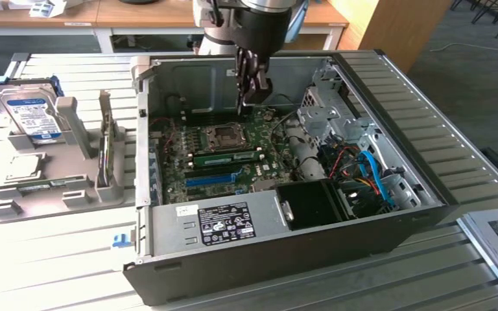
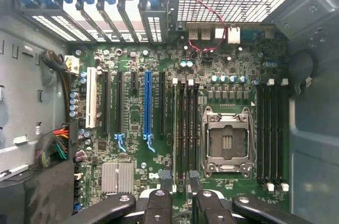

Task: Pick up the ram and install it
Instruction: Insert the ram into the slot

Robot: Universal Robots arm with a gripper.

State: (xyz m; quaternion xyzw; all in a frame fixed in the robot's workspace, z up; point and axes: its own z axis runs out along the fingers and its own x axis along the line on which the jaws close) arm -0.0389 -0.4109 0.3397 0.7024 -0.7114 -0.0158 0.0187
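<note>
A long green ram stick lies seated in a memory slot of the motherboard, just beside the empty processor socket. My gripper hangs inside the open computer case, above the socket and clear of the board. In the wrist view the gripper is open, its two dark fingers apart with bare motherboard between them and nothing held. The black memory slots run straight ahead of the fingertips, next to the socket.
On the exterior view's left a grey holder carries a hard drive, a silver processor chip and a thin green board standing on edge. Cables, a drive cage and the power supply crowd the case.
</note>
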